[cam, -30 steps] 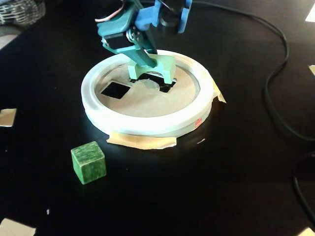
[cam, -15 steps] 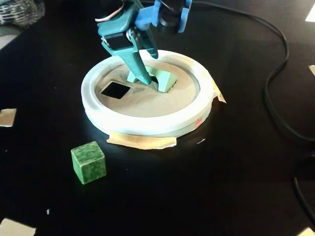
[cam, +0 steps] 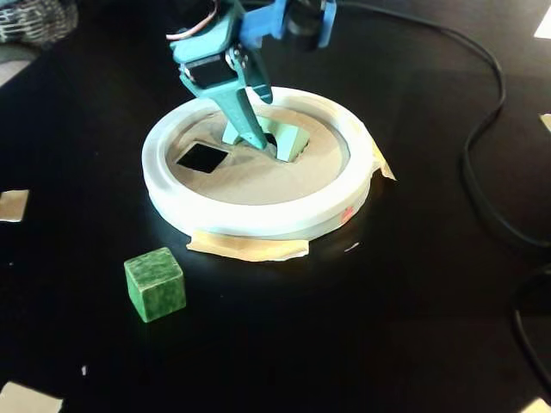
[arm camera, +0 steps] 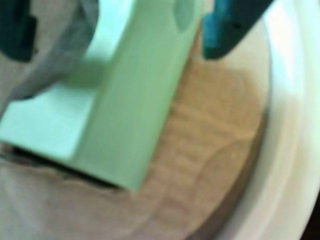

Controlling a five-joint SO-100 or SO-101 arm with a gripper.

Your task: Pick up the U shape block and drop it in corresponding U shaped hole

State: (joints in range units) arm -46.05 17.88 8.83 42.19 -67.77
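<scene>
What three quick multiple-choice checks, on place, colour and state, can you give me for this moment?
1. Where is the dark green cube?
A. in the square hole
B. on the black table, outside the white ring
C. between the fingers

2. What colour is the U block?
A. red
B. light green
C. yellow

3. How is the U block now?
A. lying free on the table
B. held between the fingers, above the board
C. stacked on the cube

Key: B, the fixed view shows it outside the white ring; B, pale green in both views; B, fingers flank it in the wrist view.
</scene>
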